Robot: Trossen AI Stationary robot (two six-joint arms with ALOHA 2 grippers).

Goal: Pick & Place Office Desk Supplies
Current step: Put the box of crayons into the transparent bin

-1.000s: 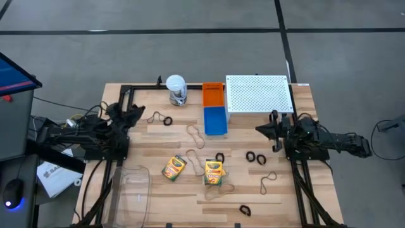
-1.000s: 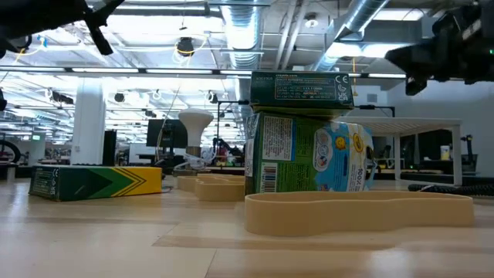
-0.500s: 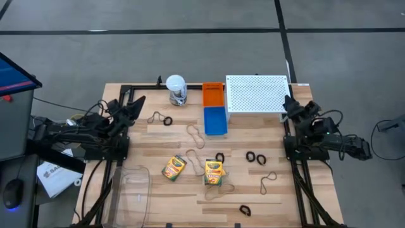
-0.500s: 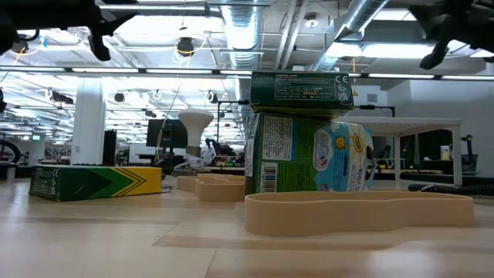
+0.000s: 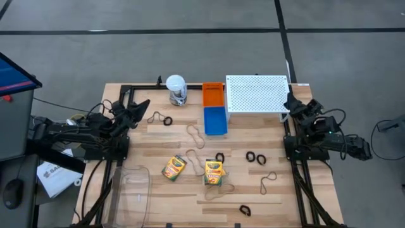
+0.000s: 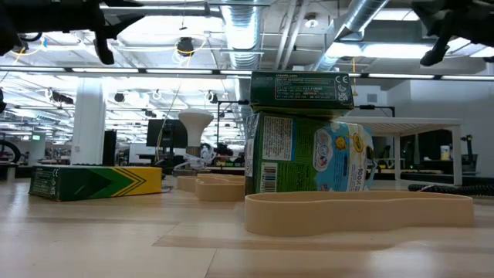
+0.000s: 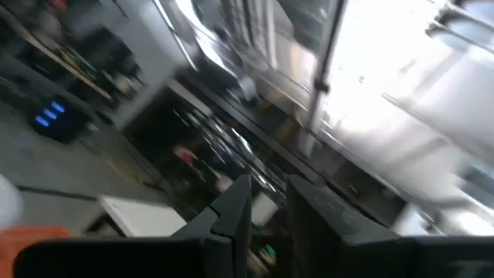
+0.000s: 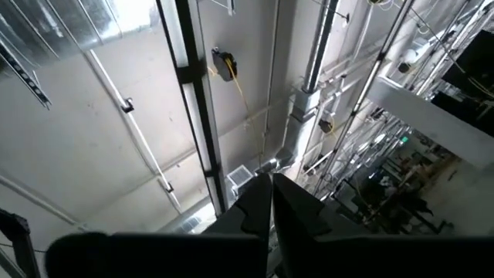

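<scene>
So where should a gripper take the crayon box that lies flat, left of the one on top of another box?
Come straight down on the flat crayon box and close across its narrow width. It lies tilted on the table, so turn the fingers to match; its long sides are clear.

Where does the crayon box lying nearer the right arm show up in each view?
High view: the crayon box lies low of centre, right of the other crayon box.
Low view: it lies flat on another box in the middle, behind a rubber band.
Left wrist view: not in it.
Right wrist view: not in it.
Shared landmark: the other crayon box, lying flat at the left of the low view.
</scene>
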